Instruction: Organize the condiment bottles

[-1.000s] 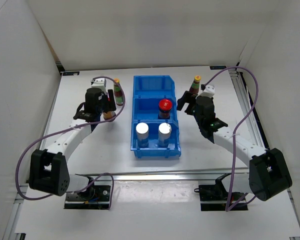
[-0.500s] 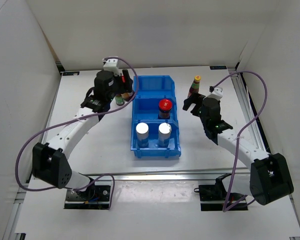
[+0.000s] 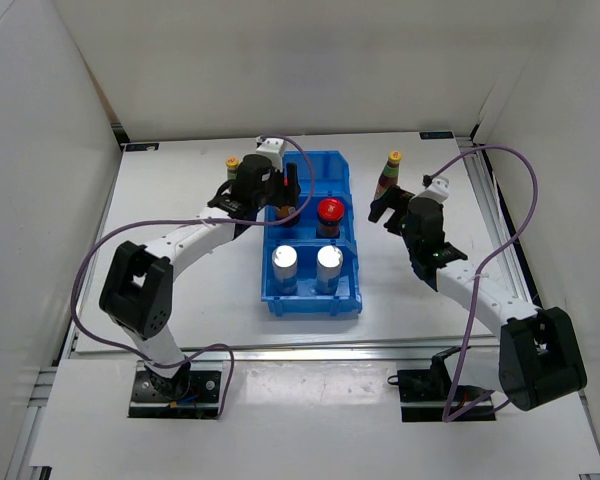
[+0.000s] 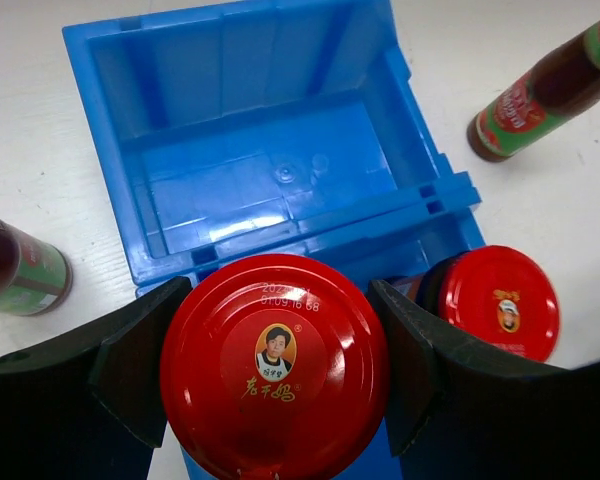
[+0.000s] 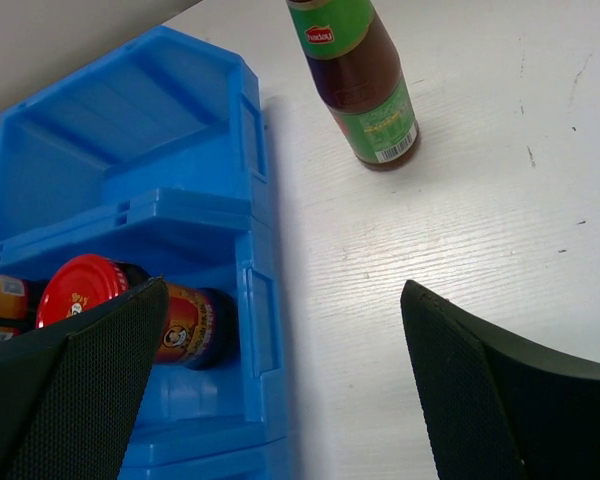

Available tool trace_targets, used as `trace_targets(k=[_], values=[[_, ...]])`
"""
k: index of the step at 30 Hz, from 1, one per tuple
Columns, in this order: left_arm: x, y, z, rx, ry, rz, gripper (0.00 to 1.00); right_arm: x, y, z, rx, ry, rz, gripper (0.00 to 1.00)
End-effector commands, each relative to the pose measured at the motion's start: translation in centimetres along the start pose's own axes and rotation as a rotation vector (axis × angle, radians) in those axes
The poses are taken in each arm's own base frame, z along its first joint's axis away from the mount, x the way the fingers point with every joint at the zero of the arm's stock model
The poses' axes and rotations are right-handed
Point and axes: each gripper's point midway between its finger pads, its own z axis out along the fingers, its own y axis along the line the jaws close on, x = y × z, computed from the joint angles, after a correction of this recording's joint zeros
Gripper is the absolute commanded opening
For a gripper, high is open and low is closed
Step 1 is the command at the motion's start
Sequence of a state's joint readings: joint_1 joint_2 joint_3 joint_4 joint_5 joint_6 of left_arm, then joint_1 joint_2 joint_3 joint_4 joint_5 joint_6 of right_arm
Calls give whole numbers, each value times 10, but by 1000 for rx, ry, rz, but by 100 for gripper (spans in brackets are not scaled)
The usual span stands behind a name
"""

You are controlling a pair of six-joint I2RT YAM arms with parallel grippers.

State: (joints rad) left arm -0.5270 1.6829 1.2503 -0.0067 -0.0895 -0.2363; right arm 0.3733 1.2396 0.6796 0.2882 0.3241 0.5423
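Note:
My left gripper (image 3: 283,197) is shut on a dark jar with a red lid (image 4: 275,365) and holds it over the left half of the blue bin's middle compartment. The other red-lidded jar (image 3: 329,210) stands in the right half of that compartment, also seen in the left wrist view (image 4: 498,300). Two white bottles with silver caps (image 3: 284,262) (image 3: 329,258) stand in the front compartment. One slim yellow-capped bottle (image 3: 233,166) stands on the table left of the bin, the other (image 3: 390,172) right of it. My right gripper (image 3: 385,208) is open and empty, just short of that right bottle (image 5: 360,80).
The blue bin (image 3: 310,300) sits mid-table; its back compartment (image 4: 250,190) holds nothing. White walls enclose the table on the left, back and right. Metal rails run along the table's right and near edges.
My left arm has swung right from the table left of the bin, carrying the red-lidded jar over the bin's middle compartment. My right gripper has shifted slightly right.

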Motion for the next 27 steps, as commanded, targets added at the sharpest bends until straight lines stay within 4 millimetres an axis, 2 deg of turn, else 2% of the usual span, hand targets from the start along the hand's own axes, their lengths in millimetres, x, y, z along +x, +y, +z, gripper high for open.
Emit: trace_targets(k=[1, 2, 5, 6, 7, 8, 9, 10, 13, 17, 18, 19, 20, 21, 25, 26, 27], values=[[-49, -9, -3, 38, -171, -15, 39, -17, 8, -3, -32, -55, 25, 100], [-49, -9, -3, 38, -171, -15, 40, -17, 8, -3, -32, -55, 25, 100], [-31, -6, 5, 30, -136, -21, 41, -14, 7, -1, -27, -48, 22, 100], [-34, -7, 5, 33, -147, -22, 41, -14, 7, -1, -27, -48, 22, 100], [-23, -10, 8, 37, -124, -27, 42, -14, 7, -1, -27, -48, 22, 100], [-25, -10, 8, 39, -133, -27, 44, -14, 7, -1, -27, -48, 22, 100], [-16, -9, 11, 34, -114, -26, 46, -14, 7, -1, -27, -48, 22, 100], [-16, -8, 11, 34, -114, -26, 48, -14, 7, -1, -27, -48, 22, 100], [-11, -10, 11, 28, -106, -22, 58, -12, 5, -4, -20, -36, 19, 100], [1, -12, 10, 31, -83, -6, 70, -25, 9, -15, -33, -56, 25, 100], [0, -10, 11, 22, -86, 4, 86, -25, 9, -17, -30, -53, 24, 100], [0, -10, 11, 22, -86, 4, 95, -30, 11, -19, -35, -60, 26, 100], [-3, -10, 8, 23, -95, 17, 100, -33, 12, -23, -34, -59, 26, 100], [-4, -7, 8, 9, -98, 27, 100, -27, 13, -24, -46, -32, 21, 100], [-6, -2, 2, -20, -92, 27, 100, -51, 32, -44, -107, -20, -25, 100], [-11, 0, -3, -34, -103, 25, 100, -52, 30, -49, -98, -6, -67, 100], [-21, 3, -11, -53, -126, 21, 100, -64, 34, -54, -107, -24, -82, 100]])
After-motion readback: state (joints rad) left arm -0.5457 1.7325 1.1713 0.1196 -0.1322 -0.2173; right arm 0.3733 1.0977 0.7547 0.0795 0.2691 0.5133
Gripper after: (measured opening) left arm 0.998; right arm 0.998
